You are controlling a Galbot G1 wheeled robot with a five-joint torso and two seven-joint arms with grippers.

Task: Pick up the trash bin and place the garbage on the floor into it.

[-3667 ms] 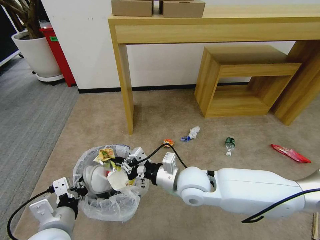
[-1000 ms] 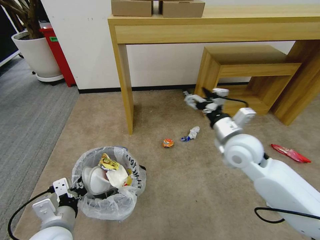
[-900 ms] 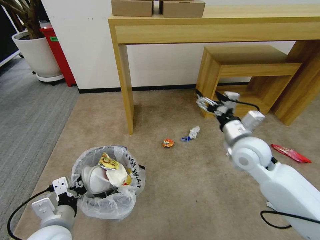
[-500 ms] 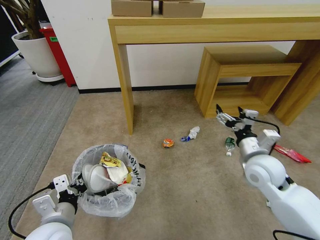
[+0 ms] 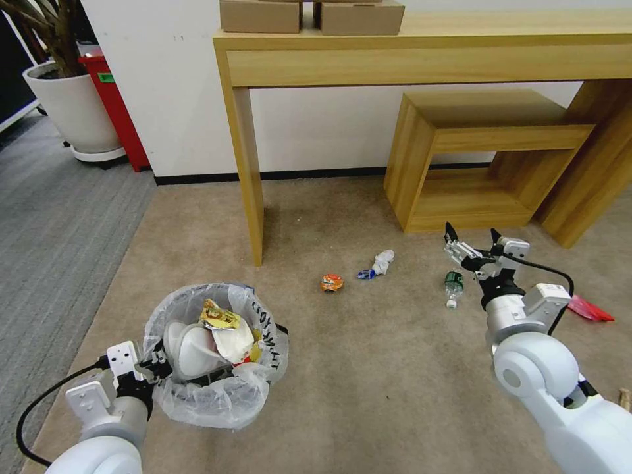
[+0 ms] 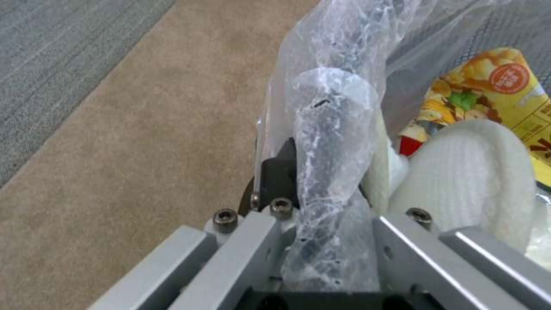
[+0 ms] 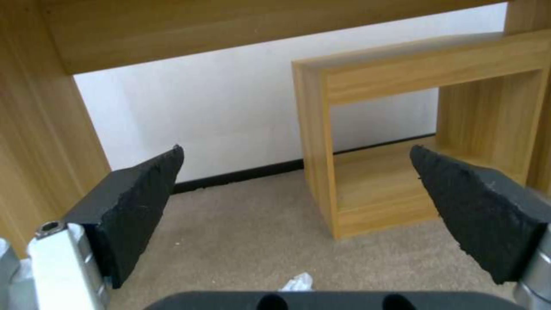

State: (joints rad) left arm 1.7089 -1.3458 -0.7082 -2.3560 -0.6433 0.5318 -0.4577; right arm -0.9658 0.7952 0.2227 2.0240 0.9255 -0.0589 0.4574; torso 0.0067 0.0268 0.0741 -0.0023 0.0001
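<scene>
Beige short-pile carpet (image 5: 368,388) spreads out under a long light-wood console table (image 5: 421,52) set against the white wall, with a low open wooden cube shelf (image 5: 480,158) tucked beneath it. Out front, the right gripper (image 5: 474,238) hangs above the carpet, its two black pads (image 7: 137,202) spread wide apart with nothing between them; the right wrist view looks straight through that gap at the cube shelf and the wall. Just beside it on the carpet lies a small clear bottle with a green label (image 5: 453,284), and off to its right a flat red wrapper (image 5: 589,309). Further left sit a crumpled white tissue with a blue scrap (image 5: 378,263) and a round orange wrapper (image 5: 332,283), both near the table leg. Over on the other side, the left gripper (image 5: 155,365) is clamped on the rim of the small round trash bin lined with a crinkly translucent plastic bag (image 5: 217,401), the bag bunched between its fingers in the left wrist view (image 6: 327,206). Inside the bin are a white slipper (image 5: 187,349) and a yellow snack wrapper (image 5: 220,317). At the far left, grey ribbed carpet (image 5: 52,224) borders the beige.
</scene>
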